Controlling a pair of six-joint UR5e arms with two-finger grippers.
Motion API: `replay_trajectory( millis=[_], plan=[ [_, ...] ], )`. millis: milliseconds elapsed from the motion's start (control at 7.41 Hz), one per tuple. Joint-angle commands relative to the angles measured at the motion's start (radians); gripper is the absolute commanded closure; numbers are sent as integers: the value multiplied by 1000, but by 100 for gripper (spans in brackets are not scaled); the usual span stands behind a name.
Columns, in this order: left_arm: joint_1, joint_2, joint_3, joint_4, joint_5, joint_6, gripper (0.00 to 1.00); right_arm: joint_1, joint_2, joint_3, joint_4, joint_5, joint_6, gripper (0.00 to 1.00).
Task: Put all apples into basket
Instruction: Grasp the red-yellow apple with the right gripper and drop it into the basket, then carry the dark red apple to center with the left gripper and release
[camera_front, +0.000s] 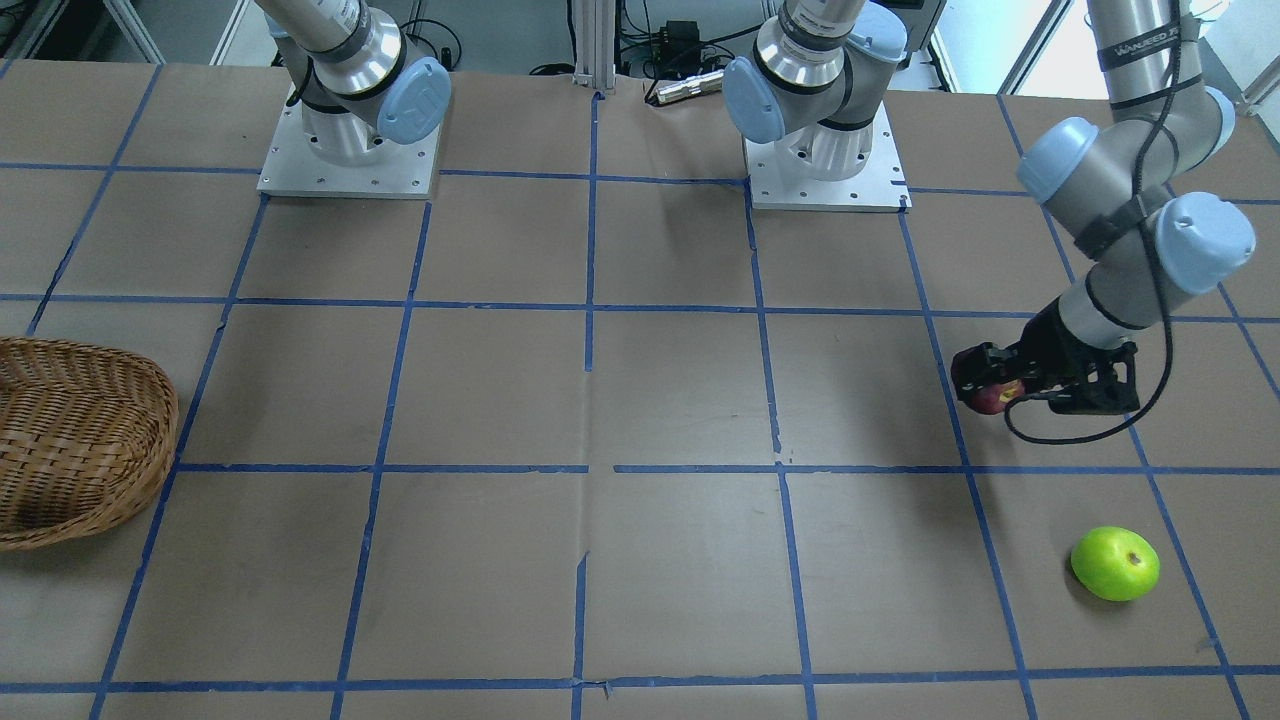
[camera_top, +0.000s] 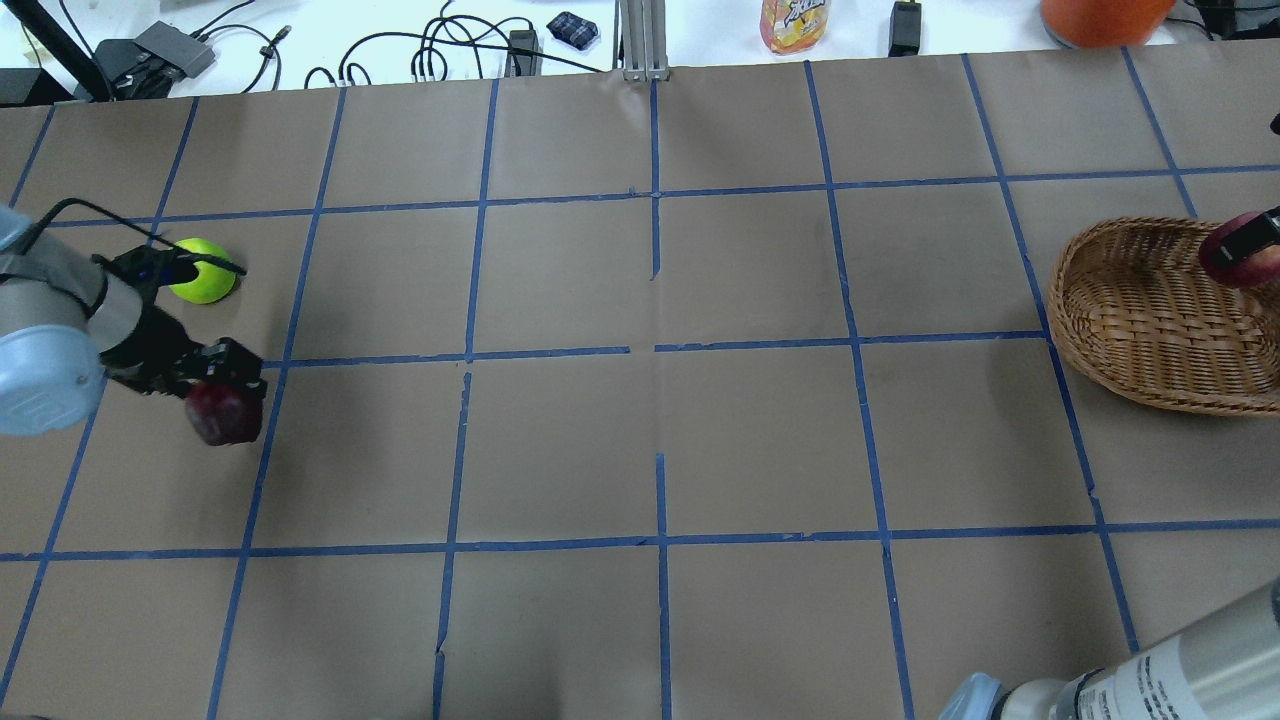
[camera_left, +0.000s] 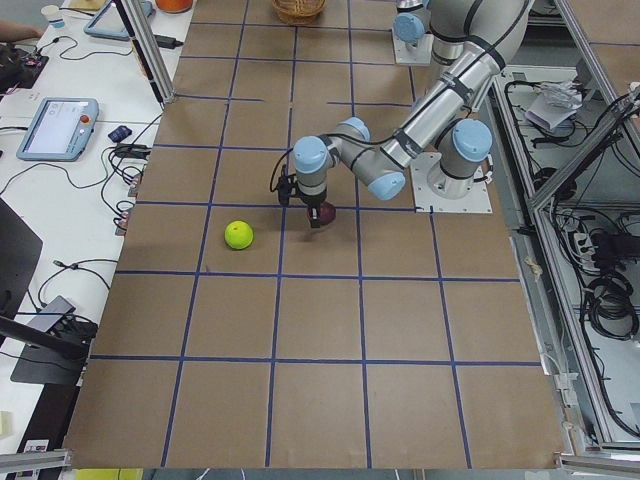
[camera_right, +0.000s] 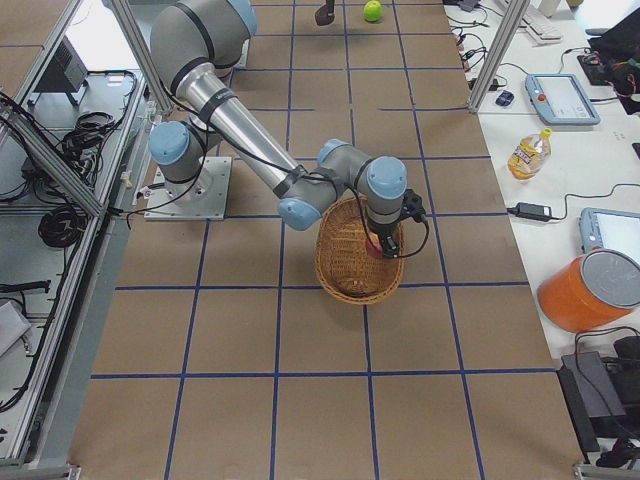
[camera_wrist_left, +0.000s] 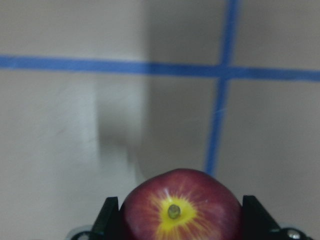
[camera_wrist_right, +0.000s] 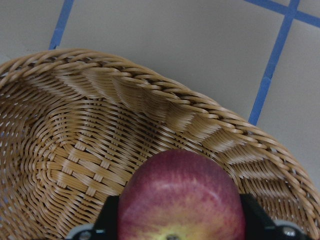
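The right tool (camera_wrist_right: 181, 220) grips the streaked red apple (camera_wrist_right: 180, 190) just above the basket (camera_top: 1130, 310), placed to drop it in. Far from the basket, the left tool (camera_wrist_left: 181, 222) clasps the dark red apple (camera_top: 223, 417), probably to carry it over. The green apple (camera_front: 1115, 563) waits on the table (camera_front: 680, 400), equally far off.

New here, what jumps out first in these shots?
Both tools grip apples: the left tool holds a dark red apple near the left end of the table, the right tool holds a red-yellow apple over the wicker basket at the other end. A bright green apple lies on the table close to the left tool.
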Motion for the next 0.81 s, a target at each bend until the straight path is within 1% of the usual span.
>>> replay_trajectory(
  millis=[0, 270, 405, 540, 675],
  plan=[
    [-319, -65, 102, 12, -21, -381, 97, -12, -1, 1, 16, 2, -8, 0],
    [-476, -135, 224, 20, -186, -628, 97, -6, -13, 1, 23, 1, -6, 0],
    [-549, -174, 269, 64, -207, -689, 97, 2, -52, -1, 108, -10, 1, 0],
    [-577, -223, 288, 99, -205, -720, 97, 28, -104, 2, 185, -12, 9, 0],
    [-622, -258, 289, 156, -201, -767, 95, 95, -132, 2, 238, -15, 36, 0]
  ],
)
